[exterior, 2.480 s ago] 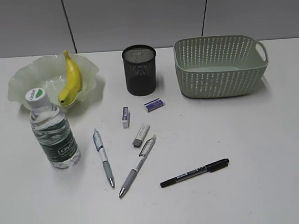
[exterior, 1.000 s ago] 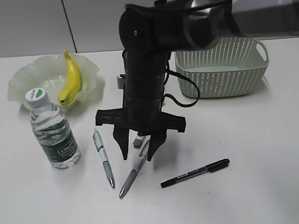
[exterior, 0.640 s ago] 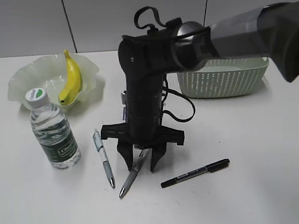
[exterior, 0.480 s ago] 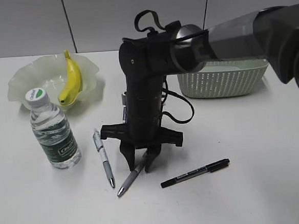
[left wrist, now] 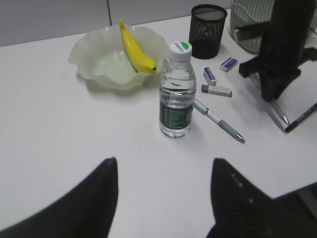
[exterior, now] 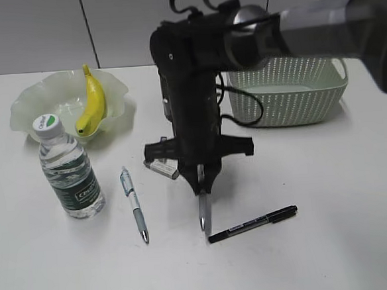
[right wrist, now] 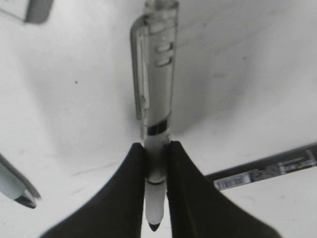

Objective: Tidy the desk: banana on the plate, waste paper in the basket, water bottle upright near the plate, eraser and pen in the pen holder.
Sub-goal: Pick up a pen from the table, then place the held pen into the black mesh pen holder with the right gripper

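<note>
Your right pincer (exterior: 201,187) now pinches the grey pen (right wrist: 154,124), lifted off the counter (exterior: 333,241) and hanging tip down. Squeezed low near the tip, it could swing or slip before reaching the pen holder (left wrist: 208,24). Left pincer (left wrist: 163,198) is spread wide.

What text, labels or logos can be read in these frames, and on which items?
Water bottle label: white lettering, too blurred to read.
Bottle cap: green leaf sign, no legible words.
Black marker: pale printed strip, too small to read.
Erasers: purple sleeves, print illegible.
Nothing else carries text.
</note>
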Robot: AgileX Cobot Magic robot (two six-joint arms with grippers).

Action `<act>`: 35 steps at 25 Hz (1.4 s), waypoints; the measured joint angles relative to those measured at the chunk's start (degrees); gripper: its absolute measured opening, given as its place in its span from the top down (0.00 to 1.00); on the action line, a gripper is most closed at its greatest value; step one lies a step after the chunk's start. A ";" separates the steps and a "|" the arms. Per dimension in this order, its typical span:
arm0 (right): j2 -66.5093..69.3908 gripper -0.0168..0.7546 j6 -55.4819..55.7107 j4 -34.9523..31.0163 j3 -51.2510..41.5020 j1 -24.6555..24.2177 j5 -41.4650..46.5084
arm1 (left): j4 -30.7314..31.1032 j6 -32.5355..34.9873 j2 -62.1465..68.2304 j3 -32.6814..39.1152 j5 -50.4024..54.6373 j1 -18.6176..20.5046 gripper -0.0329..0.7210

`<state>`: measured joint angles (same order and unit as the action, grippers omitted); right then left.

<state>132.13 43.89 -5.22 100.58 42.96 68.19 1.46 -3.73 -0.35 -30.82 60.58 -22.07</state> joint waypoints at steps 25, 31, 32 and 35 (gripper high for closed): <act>-5.70 0.84 0.95 44.37 1.65 -7.90 -52.88 | 0.00 0.00 0.00 0.00 0.00 0.00 0.38; -2.49 0.81 0.95 44.64 1.65 -7.87 -57.87 | 0.00 0.00 0.00 0.00 0.00 0.00 0.38; -2.21 0.78 0.95 44.64 1.65 -7.87 -57.78 | 0.00 0.00 0.00 0.00 0.00 0.00 0.38; -2.08 0.59 0.95 44.68 1.65 -7.92 -57.76 | 0.00 0.00 0.00 0.00 0.00 0.00 0.38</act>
<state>130.05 44.84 39.46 102.23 35.04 10.43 1.46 -3.73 -0.35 -30.82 60.58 -22.07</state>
